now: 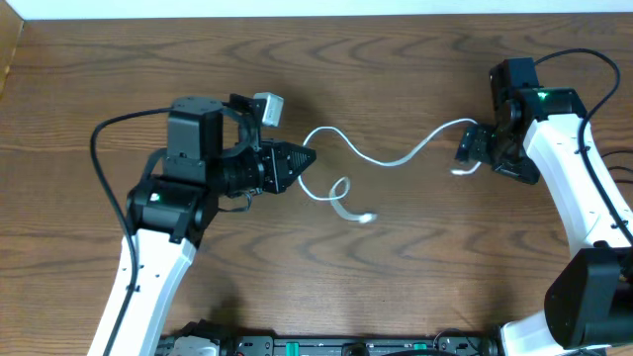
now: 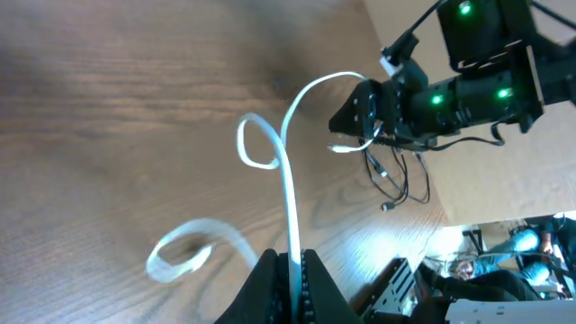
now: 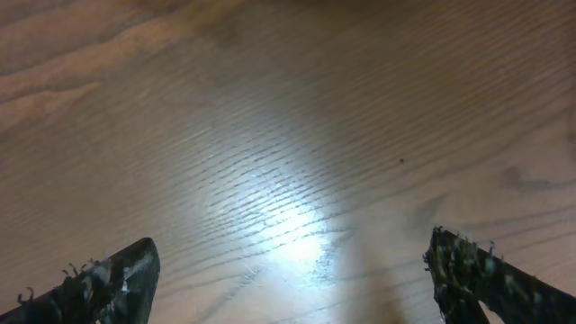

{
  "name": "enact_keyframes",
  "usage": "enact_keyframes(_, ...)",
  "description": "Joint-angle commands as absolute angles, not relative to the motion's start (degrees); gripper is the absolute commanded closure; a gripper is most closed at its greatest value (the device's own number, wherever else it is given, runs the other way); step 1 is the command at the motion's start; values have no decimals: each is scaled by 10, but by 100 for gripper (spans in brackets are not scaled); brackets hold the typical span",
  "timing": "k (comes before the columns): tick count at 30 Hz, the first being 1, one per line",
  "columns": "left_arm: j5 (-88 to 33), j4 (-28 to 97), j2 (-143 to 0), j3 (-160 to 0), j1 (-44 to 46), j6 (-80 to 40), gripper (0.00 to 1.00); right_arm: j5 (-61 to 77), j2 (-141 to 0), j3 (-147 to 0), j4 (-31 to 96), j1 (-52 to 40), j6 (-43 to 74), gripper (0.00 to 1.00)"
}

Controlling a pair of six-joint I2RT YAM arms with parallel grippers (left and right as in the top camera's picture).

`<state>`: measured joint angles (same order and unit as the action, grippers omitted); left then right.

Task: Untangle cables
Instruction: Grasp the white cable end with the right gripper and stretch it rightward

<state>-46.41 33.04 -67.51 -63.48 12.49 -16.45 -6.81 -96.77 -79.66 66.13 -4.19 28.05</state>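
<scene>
**A:** Where do we have room on the tabletop [image 1: 415,287]?

**B:** Most of it is bare wood. We see a broad open stretch on the near side, between the two arms. Another runs along the far side up to the far edge, where a pale band begins. The left edge shows only at the far left corner. Along the near edge a dark frame [image 1: 346,346] sits between the arm bases.

**A:** And the white cable [image 1: 381,158]?

**B:** It runs across the middle, waving from left to right. Our left end effector [image 1: 309,156] is closed on it toward its left part. In the left wrist view the cord is pinched between the two fingers and rises away from them. Just to the near side of that grip the cable makes a small loop, and its free end hangs in the air a little to the right of the loop.

**A:** What about the right side?

**B:** Our right end effector [image 1: 467,153] stands wide open, and its own wrist view shows only bare wood between its fingers. The cable's right end lies just beside it; we cannot tell whether they touch.

**A:** Anything in the way?

**B:** Thin black strands [image 2: 396,175] hang under the right end effector, close to the tabletop's right edge. We cannot tell whether they are a cable or arm wiring.
</scene>
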Motion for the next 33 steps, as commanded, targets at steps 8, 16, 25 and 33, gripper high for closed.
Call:
enact_keyframes(8, -352, 388, -693, -642, 131, -155, 92, -220, -966, -794, 706, -31, 313, 12)
enact_keyframes(16, -9, 492, -693, -641, 131, -277, 93, -277, -966, -794, 761, 40, 417, 8)
enact_keyframes(25, -57, 479, -693, -641, 131, -288, 92, -244, -966, -794, 765, 92, 415, 1)
enact_keyframes(33, -97, 467, -693, -641, 131, -288, 93, -134, -966, -794, 735, 91, 329, 1)
